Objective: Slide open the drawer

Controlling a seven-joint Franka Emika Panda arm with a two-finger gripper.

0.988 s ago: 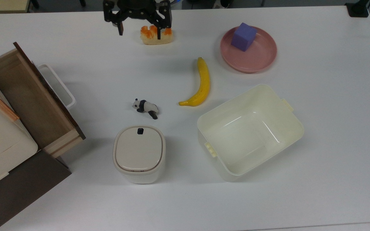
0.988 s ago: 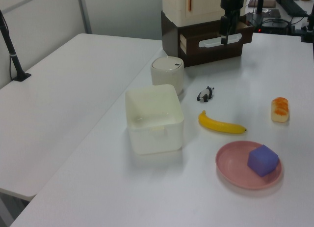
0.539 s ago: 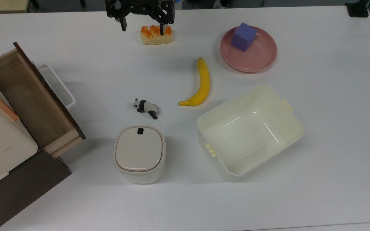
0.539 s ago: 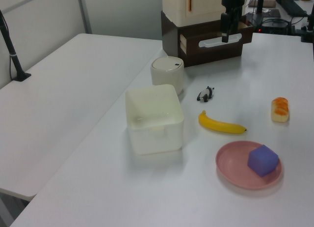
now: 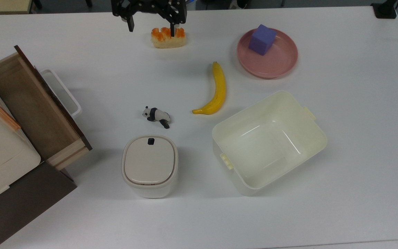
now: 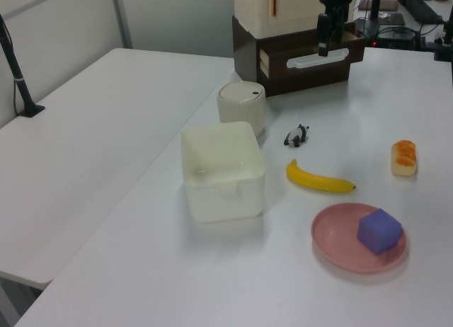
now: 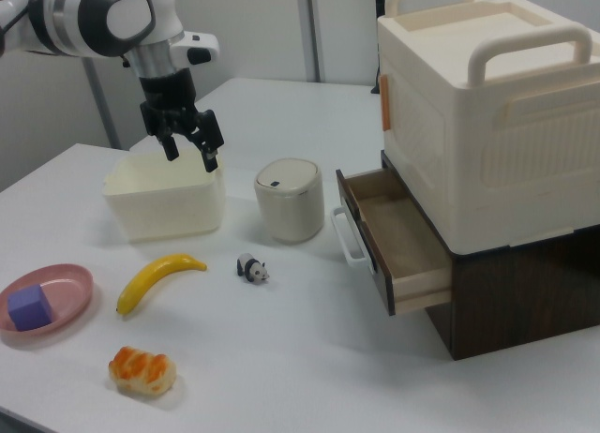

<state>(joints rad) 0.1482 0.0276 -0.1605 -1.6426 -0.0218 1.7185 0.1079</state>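
The drawer (image 5: pixel 29 103) stands pulled out of the dark cabinet at the top view's left, and its tan wood inside is bare. Its dark front panel carries a white loop handle (image 5: pixel 66 91). The right view shows the drawer (image 7: pixel 398 241) open below the cream appliance. My gripper (image 5: pixel 151 31) hangs open and holds nothing near the top view's upper edge, well away from the handle. In the right view the gripper (image 7: pixel 190 155) hovers high above the cream tub. In the left view the gripper (image 6: pixel 323 47) lines up in front of the drawer's handle (image 6: pixel 316 59).
On the white table lie a bread piece with orange topping (image 5: pixel 168 38), a banana (image 5: pixel 216 90) and a panda figure (image 5: pixel 156 116). There are also a lidded cream canister (image 5: pixel 150 165), a cream tub (image 5: pixel 268 141) and a pink plate (image 5: pixel 278 64) with a purple cube (image 5: pixel 262 39). A cream appliance (image 7: pixel 487 114) tops the cabinet.
My gripper has drifted a little toward the top view's upper edge and risen slightly, still open. The drawer and the table objects have not moved.
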